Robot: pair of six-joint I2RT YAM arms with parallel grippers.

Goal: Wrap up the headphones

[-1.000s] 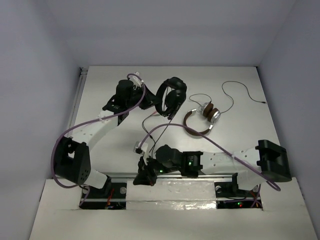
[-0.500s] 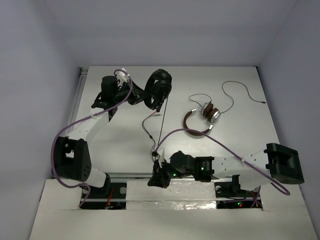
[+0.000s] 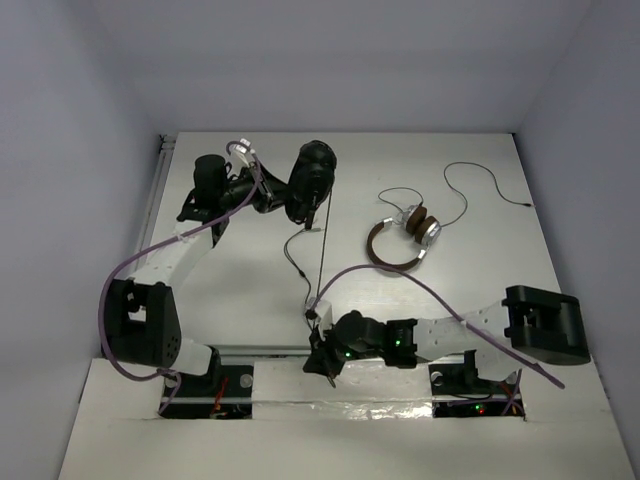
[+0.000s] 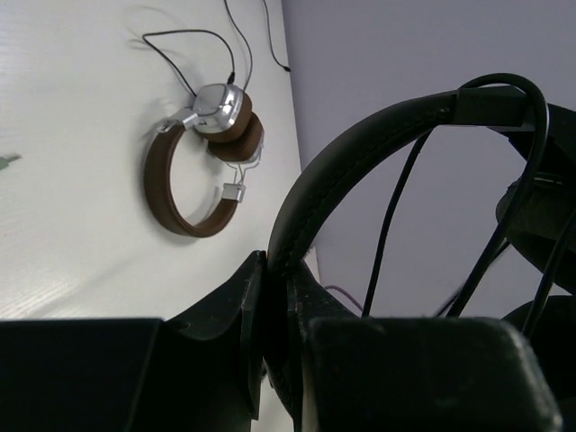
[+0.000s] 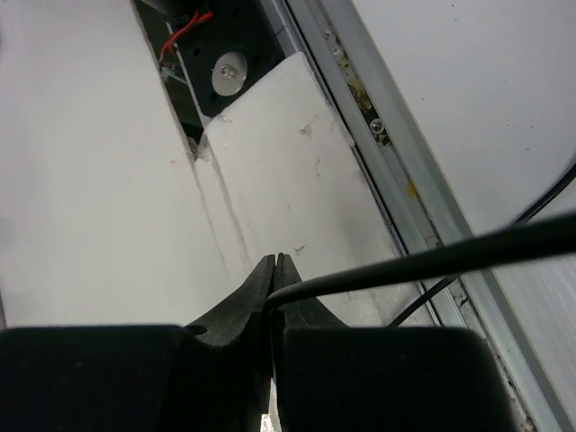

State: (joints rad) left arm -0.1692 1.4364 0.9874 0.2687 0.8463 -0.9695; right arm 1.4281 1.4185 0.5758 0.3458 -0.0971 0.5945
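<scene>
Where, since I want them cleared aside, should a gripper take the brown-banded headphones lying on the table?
Probably the brown band, at mid-arc, from straight above with jaws across its thin edge. The brown-banded headphones lie flat, the arc stands clear of the earcups, and bare table shows either side.

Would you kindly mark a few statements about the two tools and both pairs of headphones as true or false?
1. The left tool clamps the black headphones by the headband. True.
2. The right tool is open and empty. False: it is shut on the thin black cable.
3. The brown headphones lie on the table, with neither tool touching them. True.
4. The right tool is at the far edge of the table. False: it is at the near edge, close to the arm bases.
</scene>
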